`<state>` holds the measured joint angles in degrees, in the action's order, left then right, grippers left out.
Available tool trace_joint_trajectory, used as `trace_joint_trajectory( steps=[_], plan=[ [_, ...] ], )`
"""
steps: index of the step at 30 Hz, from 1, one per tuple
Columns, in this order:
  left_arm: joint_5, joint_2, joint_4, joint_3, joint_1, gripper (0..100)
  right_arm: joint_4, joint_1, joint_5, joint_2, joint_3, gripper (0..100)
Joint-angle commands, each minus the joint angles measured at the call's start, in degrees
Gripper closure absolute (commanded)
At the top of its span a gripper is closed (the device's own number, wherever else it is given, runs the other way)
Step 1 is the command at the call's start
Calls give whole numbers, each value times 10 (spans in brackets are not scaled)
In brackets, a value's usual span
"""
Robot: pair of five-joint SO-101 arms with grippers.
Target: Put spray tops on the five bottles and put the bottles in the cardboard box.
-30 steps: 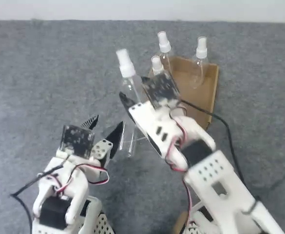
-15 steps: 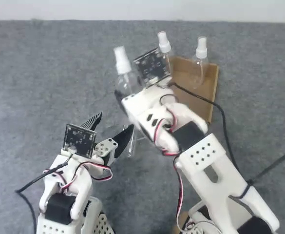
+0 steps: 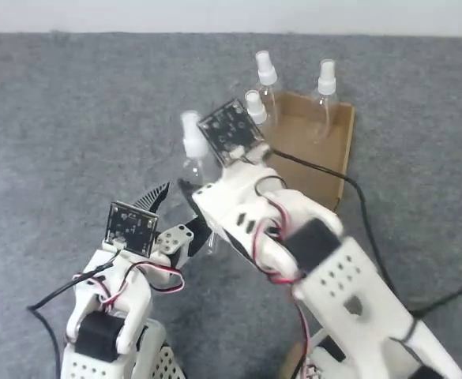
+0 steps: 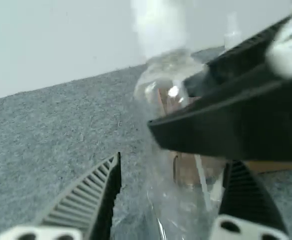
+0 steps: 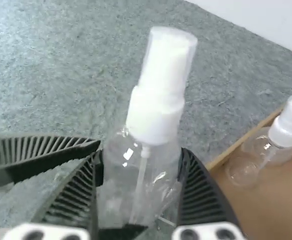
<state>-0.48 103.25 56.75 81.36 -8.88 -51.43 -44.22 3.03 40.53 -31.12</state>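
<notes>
While the right gripper [image 5: 141,192] clamps it from both sides, one clear bottle [image 5: 136,165] sits tilted between the two arms. Its white spray top [image 5: 160,90] is already fitted and leans toward the far side of the table. The bottle's lower part lies between the fingers of the left gripper [image 4: 174,165], which stand wide apart on either side of it; whether the base touches the table cannot be told.

Just beside the held bottle, one cardboard box [image 3: 337,158] lies open on the grey carpet [image 3: 73,118]. Three more bottles [image 3: 324,110] stand upright there, each with a white top. Two are inside along the box's far side, and the third is at the edge nearest the held bottle, its body hidden behind the right arm. From above that makes, with one more partly hidden under the grippers, five bottles, four tops and one box.

The bottle walls are plain and see-through where they show. Any marking on the two wrist circuit boards [image 3: 229,133] is too small to read.
</notes>
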Motion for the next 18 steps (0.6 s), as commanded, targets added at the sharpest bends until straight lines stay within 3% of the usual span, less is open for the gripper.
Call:
trace_joint_trajectory(
  steps=[1,7,12,18],
  plan=[
    [-7,5,-11,0,1,701,-52,-4,-40,80,38,992],
    [-5,6,-9,0,1,702,-65,7,-46,95,40,992],
    [-5,7,-8,0,3,702,-64,125,-49,95,51,992],
    [-6,7,-8,0,0,702,-63,264,-120,94,51,992]
  ],
)
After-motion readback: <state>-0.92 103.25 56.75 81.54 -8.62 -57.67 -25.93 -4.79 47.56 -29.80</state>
